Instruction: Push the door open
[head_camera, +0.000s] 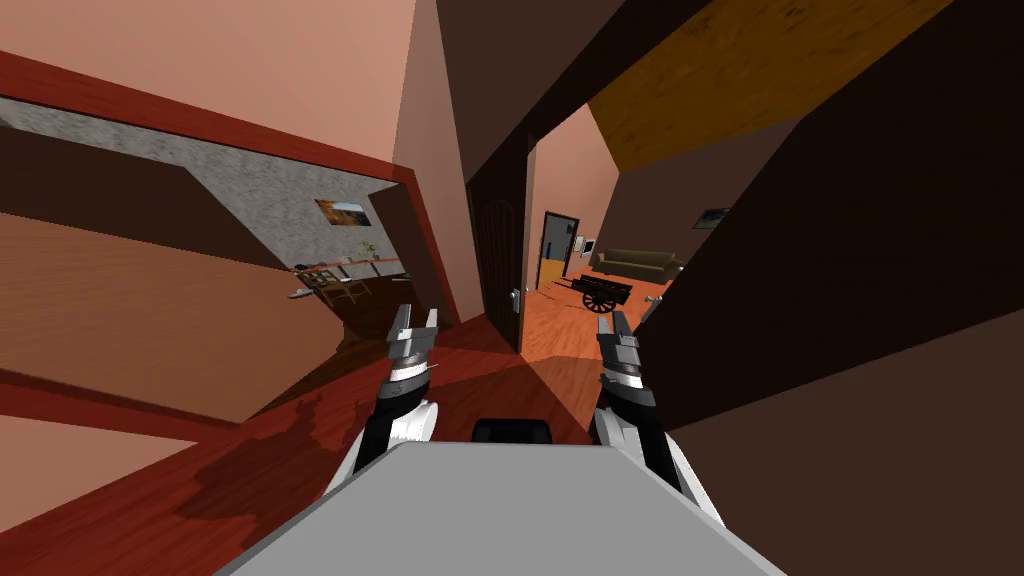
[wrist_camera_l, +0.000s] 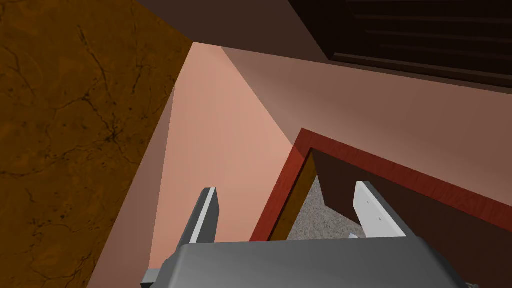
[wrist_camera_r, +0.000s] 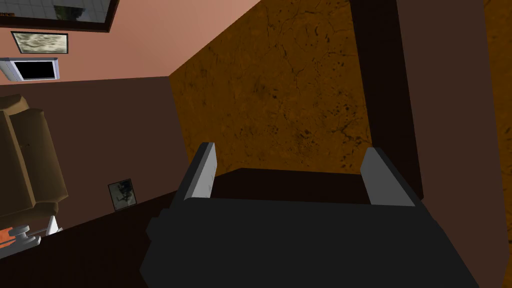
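door (head_camera: 500, 245) stood ajar | left tool (head_camera: 414, 320) hung short of door, to its left, fingers apart | right tool (head_camera: 612, 322) hung right of door, fingers apart

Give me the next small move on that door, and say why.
Probably roll forward a little toward the door. It stands ajar ahead, a lit room showing through the gap past its handle, and it lies beyond both hands: the left hand and right hand are open, holding nothing, and neither touches it yet.
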